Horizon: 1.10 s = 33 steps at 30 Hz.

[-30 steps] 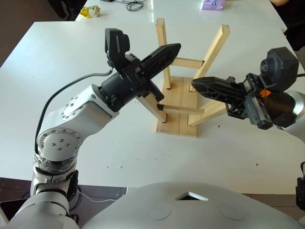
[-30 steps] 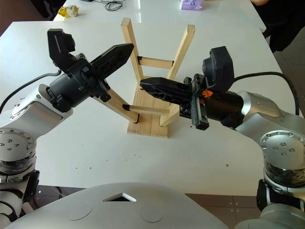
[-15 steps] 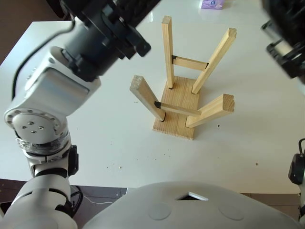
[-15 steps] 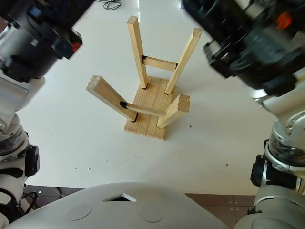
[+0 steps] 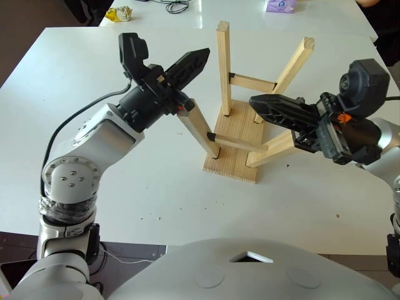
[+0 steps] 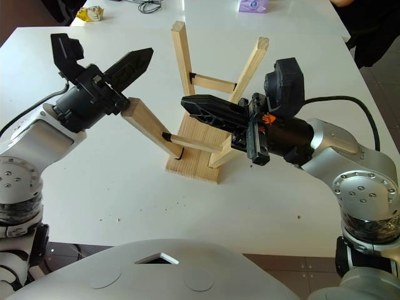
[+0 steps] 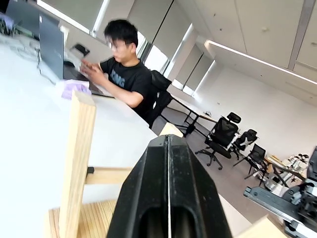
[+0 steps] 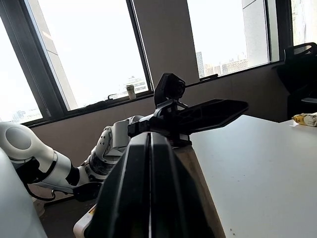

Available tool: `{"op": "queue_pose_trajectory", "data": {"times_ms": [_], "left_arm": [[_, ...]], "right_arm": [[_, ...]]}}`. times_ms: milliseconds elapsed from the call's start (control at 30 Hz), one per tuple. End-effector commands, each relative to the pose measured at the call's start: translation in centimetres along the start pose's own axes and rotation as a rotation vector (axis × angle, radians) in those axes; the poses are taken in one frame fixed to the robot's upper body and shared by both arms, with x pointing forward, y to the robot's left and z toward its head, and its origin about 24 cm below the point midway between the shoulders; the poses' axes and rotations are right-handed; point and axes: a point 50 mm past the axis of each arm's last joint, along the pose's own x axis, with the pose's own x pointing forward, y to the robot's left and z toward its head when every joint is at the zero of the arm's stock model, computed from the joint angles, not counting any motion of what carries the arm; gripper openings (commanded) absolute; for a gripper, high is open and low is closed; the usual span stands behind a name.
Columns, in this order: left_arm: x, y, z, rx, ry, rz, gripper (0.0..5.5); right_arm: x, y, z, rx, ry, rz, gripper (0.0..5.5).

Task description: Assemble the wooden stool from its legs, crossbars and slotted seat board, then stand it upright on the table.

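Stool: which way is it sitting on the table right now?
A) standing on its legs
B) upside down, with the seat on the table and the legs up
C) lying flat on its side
B: the stool rests with its seat board flat on the table, and its legs stick up in the air.

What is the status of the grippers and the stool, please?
Left gripper shut, empty, beside the stool. Right gripper shut, empty, opposite side. Assembled but upside down on table.
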Motion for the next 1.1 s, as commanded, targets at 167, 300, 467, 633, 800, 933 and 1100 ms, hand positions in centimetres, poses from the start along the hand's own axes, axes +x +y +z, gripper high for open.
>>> {"op": "queue_pose_trajectory", "data": {"times_ms": [167, 300, 467, 633, 800, 933, 1100], "left_arm": [[1.3, -0.8, -0.2, -0.023, 0.019, -0.024, 0.03], [0.6, -1.9, 4.5, 0.077, -0.187, -0.028, 0.03], [-2.2, -2.5, 9.9, 0.177, -0.448, -0.007, 0.03], [-5.4, -2.9, 7.0, 0.155, -0.254, -0.102, 0.03], [-14.6, 5.1, 1.3, 0.14, 0.273, 0.307, 0.03], [-17.8, 6.0, -3.5, 0.081, 0.619, 0.252, 0.03], [-15.6, 2.1, -8.5, 0.037, 0.772, -0.104, 0.03]], "right_arm": [[0.2, 0.0, 1.6, 0.073, -0.081, 0.036, 0.0], [-0.1, -0.6, 6.3, 0.064, -0.307, 0.018, 0.0], [-2.2, -3.4, 9.2, -0.037, -0.405, -0.175, 0.0], [-5.9, -9.6, 7.3, -0.216, -0.257, -0.637, 0.0], [-10.0, -13.1, 4.1, -0.284, -0.122, -0.992, 0.0], [-11.9, -15.4, 0.4, -0.353, 0.066, -1.193, 0.0], [-10.4, -18.7, -4.1, -0.509, 0.4, -1.148, 0.0]]}}
